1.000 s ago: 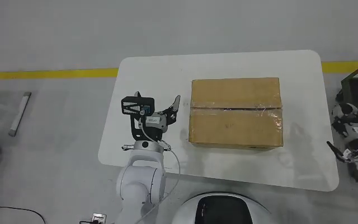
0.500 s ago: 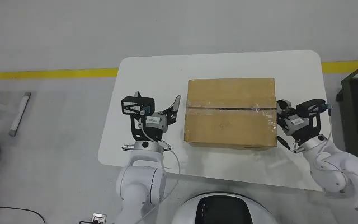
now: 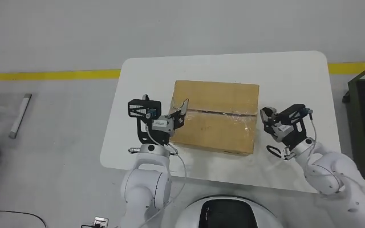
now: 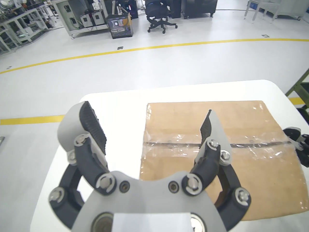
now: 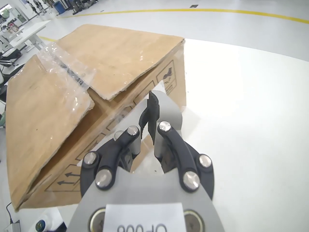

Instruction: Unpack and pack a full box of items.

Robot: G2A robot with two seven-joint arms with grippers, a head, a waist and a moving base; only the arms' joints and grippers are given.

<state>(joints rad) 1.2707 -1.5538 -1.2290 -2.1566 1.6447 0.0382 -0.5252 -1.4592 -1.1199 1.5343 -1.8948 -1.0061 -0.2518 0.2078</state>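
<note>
A brown cardboard box (image 3: 214, 117) lies closed on the white table (image 3: 296, 74), turned slightly askew, with clear tape (image 4: 241, 143) along its top seam. My left gripper (image 3: 163, 108) is open at the box's left end, one finger over that edge and the other beside the box. In the left wrist view the open gripper (image 4: 148, 121) has only its right finger over the box (image 4: 253, 165). My right gripper (image 3: 266, 115) is shut, right at the box's right end. The right wrist view has the shut gripper (image 5: 151, 105) against the end wall of the box (image 5: 108, 56), whose top flaps gape slightly there.
A dark frame (image 3: 356, 85) stands off the table's right edge. On the floor to the left lies a grey bar (image 3: 18, 115). A yellow floor line (image 3: 57, 74) runs behind the table. Bare table lies right of the box and along the back.
The right arm came in from the right with its gripper at the box's end. The box slid left and turned slightly, so its left end now lies under the left gripper's finger.
</note>
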